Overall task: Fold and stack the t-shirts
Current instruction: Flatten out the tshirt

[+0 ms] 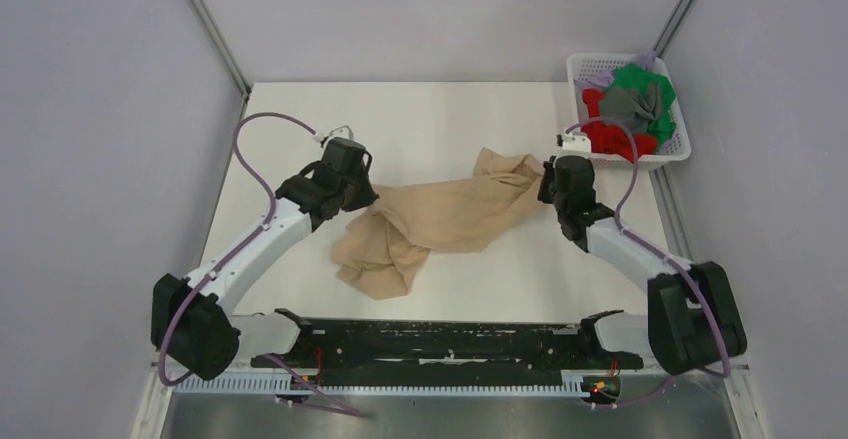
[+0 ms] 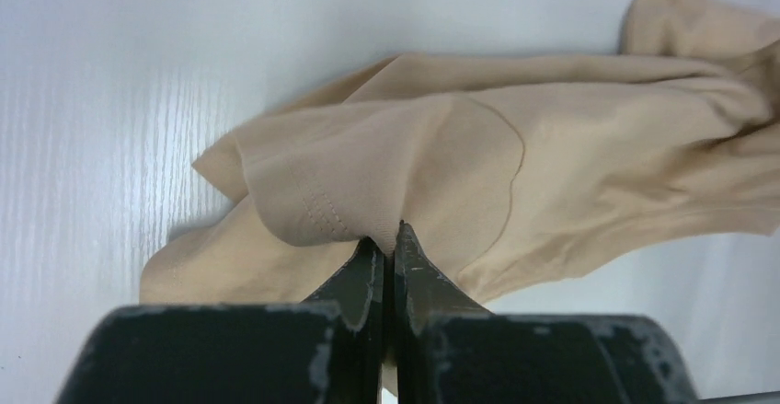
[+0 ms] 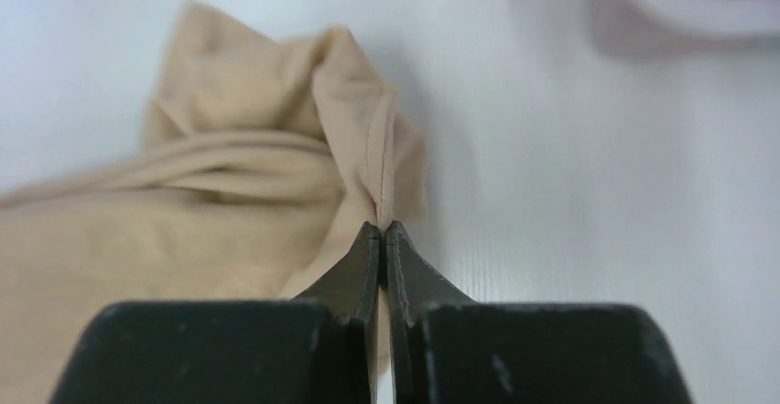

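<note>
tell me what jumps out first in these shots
The crumpled beige t-shirt sprawls across the middle of the white table, pinched on one side by the left gripper and on the other by the right gripper. At the far right corner, a white mesh basket holds a bright heap of red, green and grey shirts.

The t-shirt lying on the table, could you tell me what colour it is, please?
The t-shirt is plain beige, clearest in the left wrist view.
</note>
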### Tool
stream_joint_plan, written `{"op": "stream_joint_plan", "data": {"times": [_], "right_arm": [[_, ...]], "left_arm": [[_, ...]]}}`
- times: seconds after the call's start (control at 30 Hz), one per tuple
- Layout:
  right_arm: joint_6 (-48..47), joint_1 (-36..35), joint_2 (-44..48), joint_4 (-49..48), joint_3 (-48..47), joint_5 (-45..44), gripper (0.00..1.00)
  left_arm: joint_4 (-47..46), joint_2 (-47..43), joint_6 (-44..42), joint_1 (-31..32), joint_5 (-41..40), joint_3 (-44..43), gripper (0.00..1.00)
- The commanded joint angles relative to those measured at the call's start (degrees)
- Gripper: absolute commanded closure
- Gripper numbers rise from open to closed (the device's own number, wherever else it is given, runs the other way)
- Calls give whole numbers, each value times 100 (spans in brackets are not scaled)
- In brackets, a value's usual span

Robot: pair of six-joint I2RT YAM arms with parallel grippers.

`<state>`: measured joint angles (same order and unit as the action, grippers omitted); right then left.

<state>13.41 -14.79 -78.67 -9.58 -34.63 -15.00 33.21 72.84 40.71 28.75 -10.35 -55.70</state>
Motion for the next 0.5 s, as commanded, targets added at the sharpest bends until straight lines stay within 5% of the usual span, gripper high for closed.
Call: {"op": "stream_joint_plan", "data": {"times": [0.0, 0.47], "right_arm": [[-49, 11, 1388, -183, -229, 102, 100], [-246, 11, 3698, 704, -2872, 1032, 100]], "left_arm": [[-59, -789, -406, 8, -596, -970, 98], [-1, -1537, -1591, 8, -765, -4429, 98]]}}
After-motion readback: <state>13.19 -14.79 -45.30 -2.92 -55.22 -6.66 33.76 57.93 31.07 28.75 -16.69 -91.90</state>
